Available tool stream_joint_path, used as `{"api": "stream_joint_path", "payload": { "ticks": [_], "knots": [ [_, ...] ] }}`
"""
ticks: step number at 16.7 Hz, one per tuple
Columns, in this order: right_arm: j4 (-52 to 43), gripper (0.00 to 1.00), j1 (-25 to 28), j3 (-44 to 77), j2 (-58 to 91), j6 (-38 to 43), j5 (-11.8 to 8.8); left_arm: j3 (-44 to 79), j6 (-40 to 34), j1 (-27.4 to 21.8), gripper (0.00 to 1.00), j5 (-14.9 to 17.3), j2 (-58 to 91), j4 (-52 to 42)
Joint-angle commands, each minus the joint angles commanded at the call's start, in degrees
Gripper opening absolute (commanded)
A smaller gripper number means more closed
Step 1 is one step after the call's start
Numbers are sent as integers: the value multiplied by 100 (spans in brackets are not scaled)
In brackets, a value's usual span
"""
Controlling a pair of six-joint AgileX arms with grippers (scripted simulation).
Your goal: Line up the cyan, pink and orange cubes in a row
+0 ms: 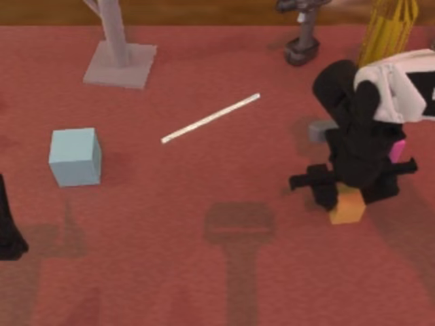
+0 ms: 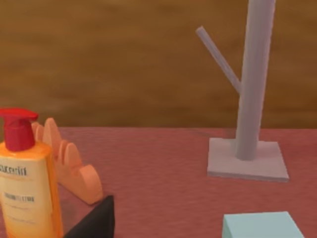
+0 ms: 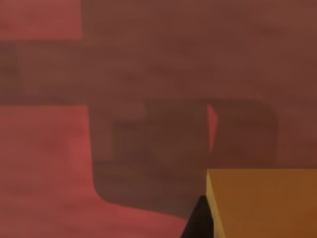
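The pale cyan cube (image 1: 75, 157) sits alone on the left of the red table, and its top also shows in the left wrist view (image 2: 260, 226). On the right, my right gripper (image 1: 342, 195) reaches down and is shut on the small orange cube (image 1: 349, 208). In the right wrist view a black finger (image 3: 198, 220) presses flat against that cube's side (image 3: 262, 203). Of the pink cube (image 1: 397, 151) only a sliver shows; the right arm hides the remainder. My left gripper (image 1: 9, 234) is parked at the left edge, open, with one finger (image 2: 94, 221) in view.
A grey stand (image 1: 121, 64) rises at the back left, and a white stick (image 1: 211, 117) lies near the middle. A small grey block (image 1: 318, 130) is part of the right arm. A yellow object (image 1: 389, 30) and a dark object (image 1: 302, 47) stand at the back. An orange pump bottle (image 2: 25, 193) and an orange rack (image 2: 67, 161) show in the left wrist view.
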Motion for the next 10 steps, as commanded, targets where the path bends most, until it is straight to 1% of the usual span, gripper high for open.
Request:
{"api": "stream_joint_path", "payload": {
  "ticks": [3,4,6,10],
  "knots": [
    [0,0,0,0,0,0,0,0,0,0,100,0,0,0],
    [-93,0,-15,79,-211,-26,57,0,0,0,100,0,0,0],
    [-191,0,-7,162,-238,-25,57,0,0,0,100,0,0,0],
    [-1043,0,7,646,-524,-18,54,0,0,0,100,0,0,0]
  ]
}}
